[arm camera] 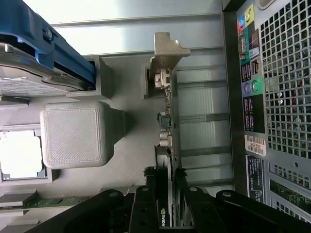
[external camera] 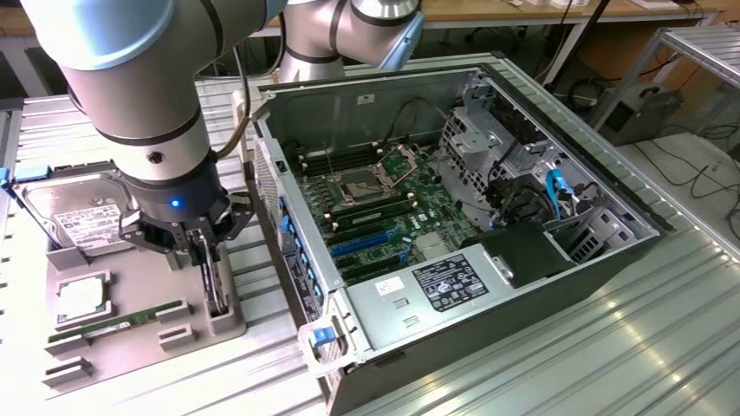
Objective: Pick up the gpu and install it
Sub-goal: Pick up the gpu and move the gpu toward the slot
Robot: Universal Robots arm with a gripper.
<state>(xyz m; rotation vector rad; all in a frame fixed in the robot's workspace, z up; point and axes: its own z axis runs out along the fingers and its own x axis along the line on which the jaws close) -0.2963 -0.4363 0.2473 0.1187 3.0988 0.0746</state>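
Card on its thin edge: the gpu [external camera: 217, 290] stands up in a slot of the gray tray [external camera: 145, 269]. It sits along the tray edge that is closest to the computer case [external camera: 347, 104]. Its long side runs along that edge, side by side with the back wall of the case. Its silver bracket [arm camera: 165, 53] is at 1 end, near the tray corner where the hard drive [external camera: 81, 217] sits. The gpu is down in its slot, not yet in the case.

The gripper [external camera: 206, 253] is right over the gpu, on the part away from the bracket. Its 2 fingers [arm camera: 146, 204] point down, 1 on each flat side of the card, so they reach across the thin way, not the long way. The jaws look almost closed. The pads seem to press both flat sides, so I think the gripper has hold of the gpu. It holds nothing else.

Further out on the tray, a square chip [external camera: 83, 299] lies flat between the hard drive and a thin green memory stick [external camera: 121, 319].

The case lies open just beside the tray, on the exterior view's right. Its green board [external camera: 382, 208] faces up, with blue slots [external camera: 359, 245] on it. Those slots lie to the exterior view's right of the gripper, past the case wall.
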